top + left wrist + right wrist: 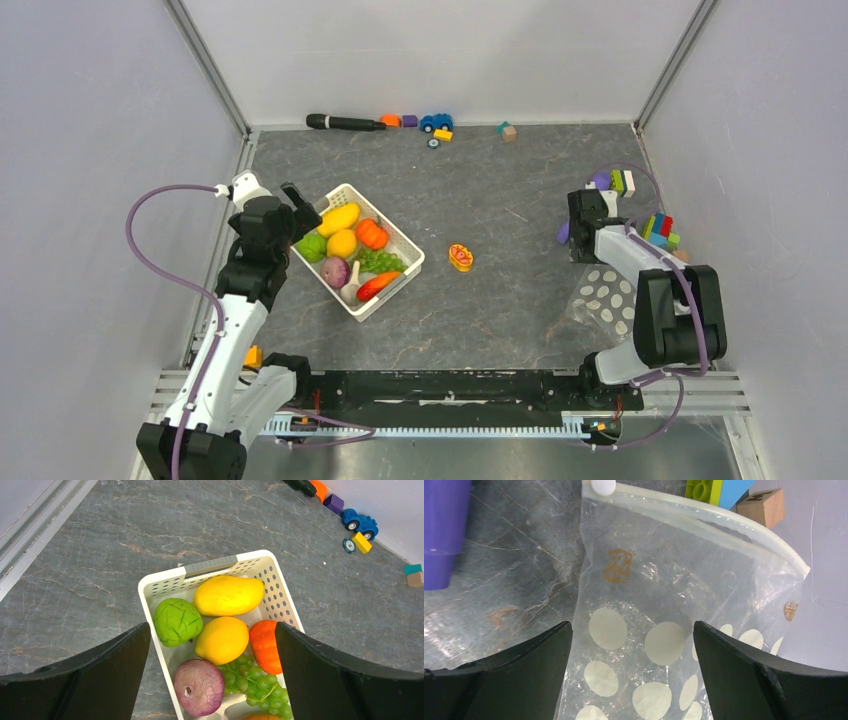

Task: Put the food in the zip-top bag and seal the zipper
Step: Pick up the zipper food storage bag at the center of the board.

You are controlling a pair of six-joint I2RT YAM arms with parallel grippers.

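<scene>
Left gripper (211,630): held wide open above the basket (210,566), nothing grasped.
Right gripper (631,627): spread open over the bag (674,585) (the dotted one).
Food (227,596): laid in the basket.

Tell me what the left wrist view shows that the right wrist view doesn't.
Only left wrist: white perforated plastic basket holding a yellow plastic mango, green cabbage and purple onion, among others. Only right wrist: clear plastic zip-top bag with white dots, its press-seal zipper strip along the far edge. Both: grey marbled tabletop and each arm's black jaws, wide open.
</scene>
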